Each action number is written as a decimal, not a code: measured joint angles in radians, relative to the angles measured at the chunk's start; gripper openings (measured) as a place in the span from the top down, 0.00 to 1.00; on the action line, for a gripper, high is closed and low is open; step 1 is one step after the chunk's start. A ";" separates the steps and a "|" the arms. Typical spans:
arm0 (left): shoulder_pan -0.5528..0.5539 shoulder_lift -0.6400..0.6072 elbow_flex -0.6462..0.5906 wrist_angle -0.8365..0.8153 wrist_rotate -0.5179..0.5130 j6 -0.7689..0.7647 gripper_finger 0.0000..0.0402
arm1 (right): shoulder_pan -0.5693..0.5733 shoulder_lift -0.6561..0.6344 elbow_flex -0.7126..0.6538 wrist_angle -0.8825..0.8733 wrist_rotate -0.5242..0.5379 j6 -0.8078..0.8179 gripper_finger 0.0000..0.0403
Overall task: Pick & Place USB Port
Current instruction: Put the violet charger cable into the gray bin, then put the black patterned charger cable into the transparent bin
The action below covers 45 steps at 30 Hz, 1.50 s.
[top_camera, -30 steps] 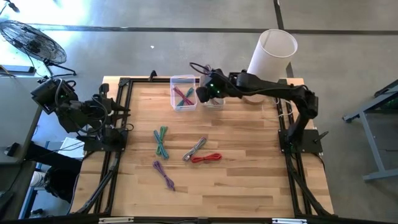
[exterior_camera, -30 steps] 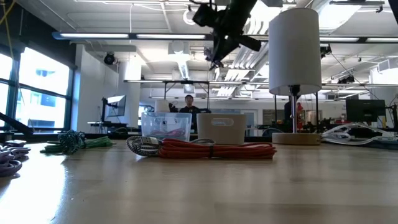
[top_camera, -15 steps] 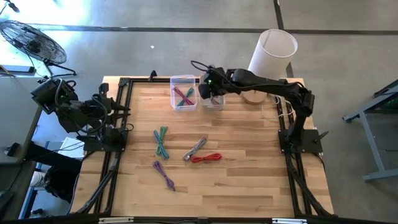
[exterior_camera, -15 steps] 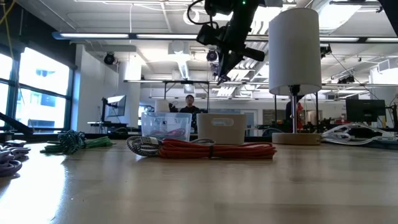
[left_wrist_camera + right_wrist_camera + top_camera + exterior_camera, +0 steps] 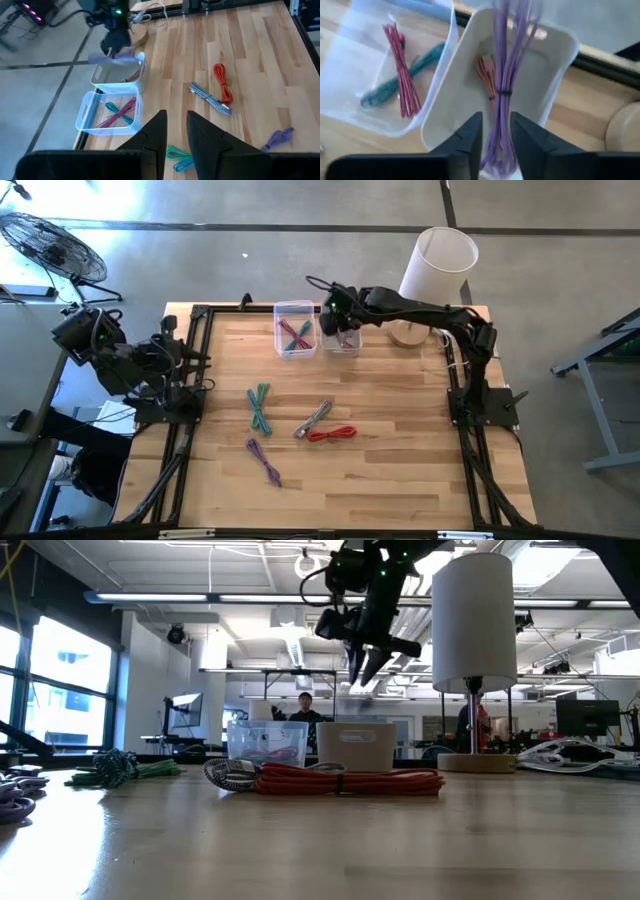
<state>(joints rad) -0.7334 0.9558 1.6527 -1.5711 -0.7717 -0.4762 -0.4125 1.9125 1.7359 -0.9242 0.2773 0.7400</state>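
The right gripper has moved over the white bin, jaws parted, purple cable between them (grip unclear). Two bins; five cables on the table.

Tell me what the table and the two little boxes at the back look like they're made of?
The table looks like wood: pale planks with grain lines and a smooth finish. The see-through box is probably clear plastic, since the red and teal cables inside show through its walls. The white box beside it looks like smooth, cloudy white plastic, slightly shiny, though that is only a guess.
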 joint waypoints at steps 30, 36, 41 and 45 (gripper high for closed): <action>0.000 0.011 0.000 0.000 0.205 0.000 0.82 | 0.470 -0.172 0.000 0.084 -0.463 -0.620 0.67; 0.000 0.011 0.000 0.000 0.171 0.000 0.82 | 0.563 -0.171 0.000 0.066 -0.413 -0.789 0.67; 0.000 -0.001 0.000 0.000 0.155 -0.011 0.82 | 0.580 -0.171 0.000 0.047 -0.353 -0.909 0.67; 0.000 -0.013 0.000 0.000 0.105 -0.025 0.82 | 0.567 -0.149 0.001 -0.032 -0.302 -1.039 0.67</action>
<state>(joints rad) -0.7334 0.9433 1.6527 -1.5715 -0.6669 -0.5014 0.1549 1.7636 1.7364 -0.9557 -0.0249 -0.2987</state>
